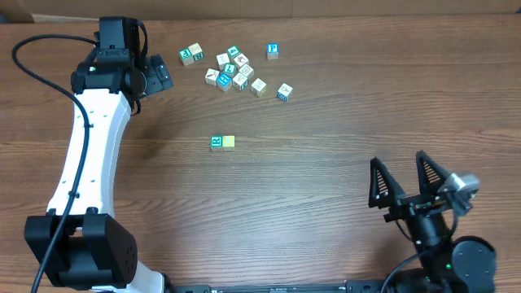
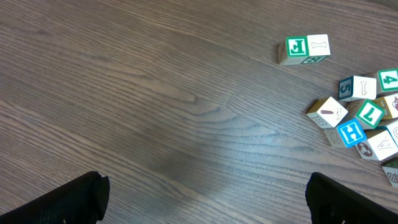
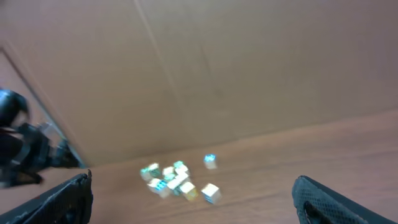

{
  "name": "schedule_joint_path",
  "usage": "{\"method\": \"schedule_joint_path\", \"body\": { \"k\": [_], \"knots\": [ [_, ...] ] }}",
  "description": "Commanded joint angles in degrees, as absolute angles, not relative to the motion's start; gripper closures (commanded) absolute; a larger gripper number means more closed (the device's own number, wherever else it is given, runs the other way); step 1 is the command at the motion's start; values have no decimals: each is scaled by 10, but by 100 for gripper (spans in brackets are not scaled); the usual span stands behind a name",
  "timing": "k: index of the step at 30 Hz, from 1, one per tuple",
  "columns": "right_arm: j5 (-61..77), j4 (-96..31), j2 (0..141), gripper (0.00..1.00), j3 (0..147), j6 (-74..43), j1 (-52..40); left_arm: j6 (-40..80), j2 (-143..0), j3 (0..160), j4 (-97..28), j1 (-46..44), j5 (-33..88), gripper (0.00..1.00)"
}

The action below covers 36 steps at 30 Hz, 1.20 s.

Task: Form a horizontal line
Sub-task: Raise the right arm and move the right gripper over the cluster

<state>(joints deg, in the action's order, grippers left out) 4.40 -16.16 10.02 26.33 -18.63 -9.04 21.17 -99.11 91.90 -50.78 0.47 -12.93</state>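
Both pincers stand wide open and hold nothing. The left pincer (image 1: 165,79) hangs above the far left of the table, pointing toward the loose cubes, and its dark fingertips (image 2: 84,198) show far apart at the lower corners of the left wrist view. The right pincer (image 1: 403,181) sits near the right front of the table, its black prongs spread over the wood.

The table (image 1: 326,138) is dark brown wood grain and fills the overhead view. Behind it, in the right wrist view, rises a plain brown backdrop (image 3: 249,68), blurred. The white left arm (image 1: 85,155) runs up the left side from its black base, with a black cable (image 1: 32,45) looping beside it.

Toward the far edge lies a loose heap of lettered cubes (image 1: 232,72), with a touching pair (image 1: 191,54) to its left and a single blue-lettered cube (image 1: 273,50) to its right.

Near the middle of the table, well apart from both pincers, the white cube with a teal letter (image 1: 216,143) touches the pale yellow cube (image 1: 229,142) on its right, side by side in a short row.
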Motion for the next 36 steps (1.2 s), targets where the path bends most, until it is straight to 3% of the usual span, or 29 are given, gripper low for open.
{"method": "schedule_joint_path", "body": {
  "k": [1, 23, 36],
  "knots": [
    [84, -178, 172, 0, 361, -215, -89, 209, -993, 920, -507, 4, -139, 0],
    [117, -639, 777, 0, 1081, -190, -89, 209, -993, 920, -507, 4, -139, 0],
    [123, -667, 947, 0, 1119, -211, -89, 209, -993, 920, -507, 4, -139, 0]
  ]
}}
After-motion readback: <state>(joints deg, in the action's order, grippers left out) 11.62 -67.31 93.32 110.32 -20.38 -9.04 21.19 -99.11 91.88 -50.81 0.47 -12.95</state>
